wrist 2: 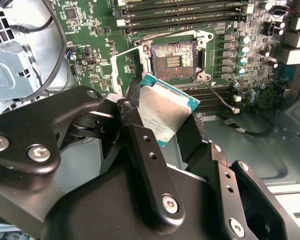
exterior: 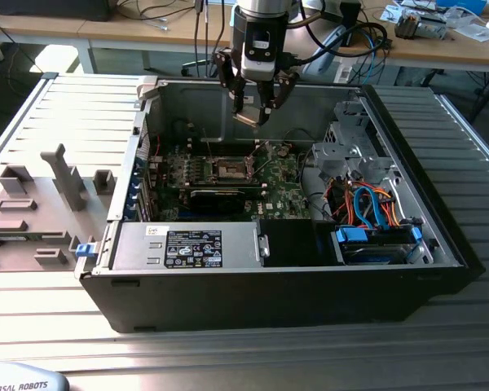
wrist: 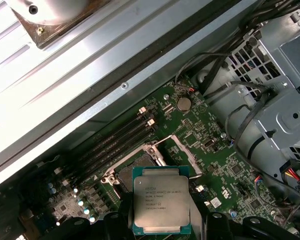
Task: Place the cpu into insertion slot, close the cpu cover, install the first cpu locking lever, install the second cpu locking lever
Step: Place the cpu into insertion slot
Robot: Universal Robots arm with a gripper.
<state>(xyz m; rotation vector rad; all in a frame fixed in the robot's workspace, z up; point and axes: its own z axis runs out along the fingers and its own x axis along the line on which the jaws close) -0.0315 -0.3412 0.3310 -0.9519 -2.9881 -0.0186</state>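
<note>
Ribbed metal tabletop (exterior: 228, 358), with an open computer case (exterior: 269, 301) lying on it and cluttered desks (exterior: 130, 28) behind. My arm (exterior: 261, 24) comes down from above into the case, wrist near vertical, so that my gripper (exterior: 251, 116) hangs over the motherboard (exterior: 281, 183) – clear of it, not touching.

My jaws are clamped on the cpu (wrist 2: 165, 112), one black finger (wrist 2: 134, 102) on each of two opposite edges. In both wrist views the chip shows its silver-grey metal top and a thin teal border; it sits slightly tilted in my grip.

Below lies the insertion slot (wrist 2: 172, 56), its dark, gold-flecked centre exposed inside the silver rim. The cpu is above it and a little to one side – well apart in height. In the exterior view the slot (exterior: 231, 169) lies beneath my fingertips, just beside a black bar (exterior: 220, 196).
</note>
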